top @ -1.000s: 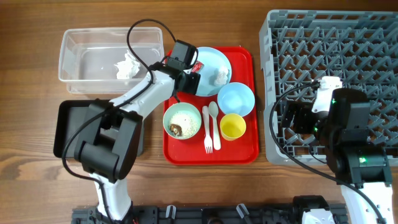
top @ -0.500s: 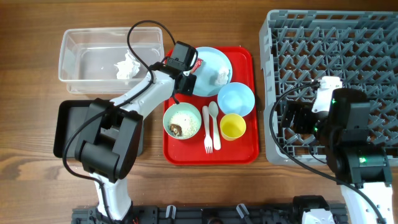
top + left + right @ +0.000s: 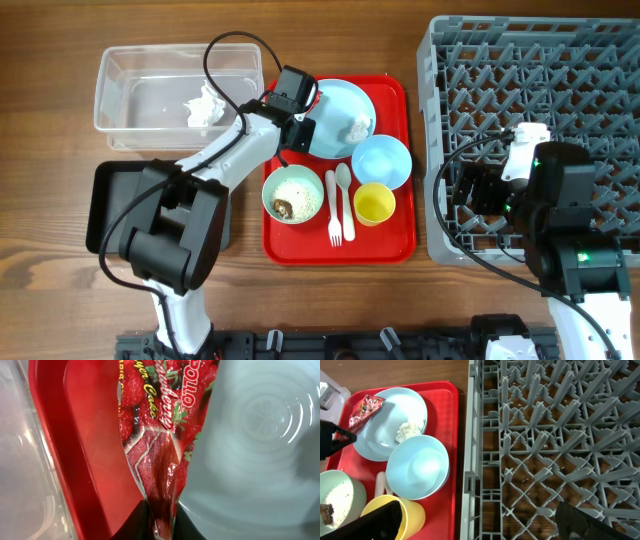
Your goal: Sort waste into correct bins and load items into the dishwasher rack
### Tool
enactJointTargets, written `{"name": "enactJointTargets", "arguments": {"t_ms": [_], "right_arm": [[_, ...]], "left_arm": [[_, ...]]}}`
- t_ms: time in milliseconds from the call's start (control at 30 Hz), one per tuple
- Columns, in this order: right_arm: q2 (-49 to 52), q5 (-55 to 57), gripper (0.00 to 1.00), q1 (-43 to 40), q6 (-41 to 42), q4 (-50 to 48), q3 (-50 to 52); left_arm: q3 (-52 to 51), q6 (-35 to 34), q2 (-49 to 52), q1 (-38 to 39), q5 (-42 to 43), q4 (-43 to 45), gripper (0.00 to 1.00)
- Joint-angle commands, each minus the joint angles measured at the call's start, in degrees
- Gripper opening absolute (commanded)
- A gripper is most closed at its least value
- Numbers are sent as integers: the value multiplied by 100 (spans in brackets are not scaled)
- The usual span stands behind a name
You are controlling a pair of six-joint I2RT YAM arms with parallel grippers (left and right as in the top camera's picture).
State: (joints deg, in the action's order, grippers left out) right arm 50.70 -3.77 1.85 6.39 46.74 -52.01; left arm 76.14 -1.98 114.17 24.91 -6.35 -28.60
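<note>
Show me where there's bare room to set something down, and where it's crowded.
Free: table in front of the black tray, and the strip in front of the red tray. Tight: gap between red tray and rack. Crowded: the red tray, where the left gripper pinches the wrapper.

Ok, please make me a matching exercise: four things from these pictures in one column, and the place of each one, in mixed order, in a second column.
1 strawberry wrapper
2 rice crumbs
3 yellow cup
4 right gripper

A above the edge of the grey rack, open
B in the pale green bowl
C pinched by the left gripper
D on the red tray, beside the fork

Pairs: 1-C, 2-B, 3-D, 4-A.
</note>
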Motion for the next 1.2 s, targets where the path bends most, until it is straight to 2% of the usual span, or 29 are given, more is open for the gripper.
{"name": "enactJointTargets", "arguments": {"t_ms": [0, 167, 233, 500, 733, 900, 1067, 1100, 1167], "right_arm": [[11, 103, 100, 22, -28, 9, -120], [11, 103, 100, 22, -28, 9, -120], [11, 103, 100, 22, -31, 9, -120], [11, 125, 100, 22, -37, 9, -120], [11, 122, 100, 22, -35, 9, -118], [11, 122, 100, 22, -33, 9, -118], [11, 120, 100, 22, -35, 7, -118], [11, 120, 100, 22, -33, 7, -118], [11, 120, 100, 22, -35, 9, -118]], "left_arm": [[37, 24, -313, 2, -258, -26, 12], [37, 24, -424, 2, -256, -44, 9], [37, 9, -468, 2, -256, -52, 4], [37, -280, -1182, -92, -278, 35, 4], [37, -542, -1950, -715, -273, 39, 4], [37, -1386, -1897, -1364, -227, -219, 4], [37, -2684, -1650, -1816, -188, -693, 4], [37, -2839, -1598, -1858, -186, -706, 9], [37, -3005, -1528, -1899, -186, -678, 39]]}}
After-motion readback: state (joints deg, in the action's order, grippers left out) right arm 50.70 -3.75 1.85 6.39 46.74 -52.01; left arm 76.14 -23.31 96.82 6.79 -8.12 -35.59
